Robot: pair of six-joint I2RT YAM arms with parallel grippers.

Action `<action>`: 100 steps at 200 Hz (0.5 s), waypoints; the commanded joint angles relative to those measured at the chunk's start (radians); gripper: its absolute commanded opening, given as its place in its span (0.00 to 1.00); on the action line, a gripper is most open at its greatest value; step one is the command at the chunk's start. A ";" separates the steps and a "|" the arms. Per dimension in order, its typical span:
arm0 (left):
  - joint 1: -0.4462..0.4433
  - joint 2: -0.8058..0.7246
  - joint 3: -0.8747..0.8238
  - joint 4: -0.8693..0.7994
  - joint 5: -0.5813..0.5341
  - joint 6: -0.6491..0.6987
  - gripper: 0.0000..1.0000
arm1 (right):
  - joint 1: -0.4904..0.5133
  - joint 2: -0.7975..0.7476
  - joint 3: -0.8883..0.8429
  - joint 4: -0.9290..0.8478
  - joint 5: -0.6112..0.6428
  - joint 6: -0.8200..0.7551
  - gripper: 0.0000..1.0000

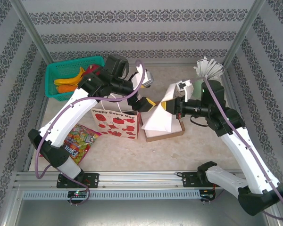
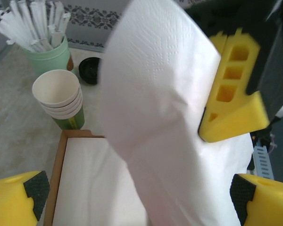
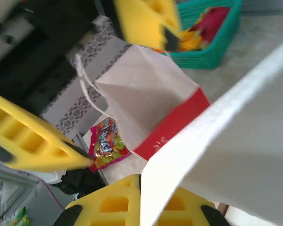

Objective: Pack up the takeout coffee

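- takeout coffee (image 2: 89,70): in the left wrist view a round black lid shows, glossy plastic; the cup body under it is barely visible, so I can't tell its colour. It sits on the surface (image 1: 132,155) beyond the far end of the napkin box (image 2: 61,155), apart from it.
- napkin box: shallow brown cardboard tray holding flat white sheets.
- napkin (image 1: 156,117): thin white tissue with an embossed dotted grain, creased, hanging in a loose cone over the napkin box.
- right gripper (image 1: 167,106): clenched on the napkin's upper edge. In its own wrist view the yellow foam fingers (image 3: 113,207) are pressed together with the sheet coming out between them.
- right arm: rises from its base, elbow high to the right of the napkin box, wrist laid roughly level and aimed left over the box.
- left gripper (image 2: 141,200): released, yellow fingers spread wide with dark pads, the napkin hanging in front of the gap, nothing gripped.
- left arm: long white link slants up and back from its base, then folds at the elbow so the wrist tilts toward the napkin just left of the napkin box.
- paper bag (image 1: 115,122): white with red print and a red side, cord handles, mouth open, standing just left of the napkin box.
- pale green cup (image 2: 49,54): full of white paper-wrapped sticks, beyond the napkin box.
- stacked paper cups (image 2: 59,96): white inside, green outside, at the box's far end.
- candy packet (image 1: 80,141): shiny and multicoloured, lying near-left of the napkin box.
- teal mesh basket (image 1: 70,75): plastic, far-left of the napkin box.
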 commanded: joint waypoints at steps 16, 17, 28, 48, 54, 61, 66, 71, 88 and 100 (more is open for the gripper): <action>-0.010 -0.019 -0.011 0.037 0.171 0.116 1.00 | 0.072 0.087 0.144 0.058 -0.037 -0.141 0.00; -0.010 -0.020 -0.012 0.040 0.171 0.113 1.00 | 0.073 0.089 0.147 0.062 -0.038 -0.142 0.00; -0.011 -0.028 -0.028 0.055 0.149 0.097 1.00 | 0.090 0.107 0.171 0.099 -0.039 -0.153 0.00; -0.010 -0.033 -0.041 0.062 0.104 0.080 1.00 | 0.113 0.130 0.207 0.178 -0.051 -0.155 0.00; -0.011 -0.032 -0.039 0.058 0.110 0.080 0.99 | 0.118 0.137 0.217 0.190 -0.058 -0.156 0.00; -0.010 -0.032 -0.037 0.056 0.124 0.079 0.97 | 0.125 0.147 0.233 0.199 -0.065 -0.166 0.00; -0.011 -0.033 -0.034 0.054 0.130 0.079 0.94 | 0.130 0.155 0.246 0.201 -0.067 -0.175 0.00; -0.010 -0.034 -0.031 0.054 0.131 0.079 0.90 | 0.134 0.161 0.256 0.204 -0.068 -0.182 0.00; -0.010 -0.044 -0.021 0.053 0.100 0.083 0.60 | 0.137 0.173 0.284 0.202 -0.075 -0.201 0.00; -0.010 -0.056 -0.022 0.052 0.072 0.084 0.40 | 0.135 0.171 0.297 0.186 -0.067 -0.221 0.00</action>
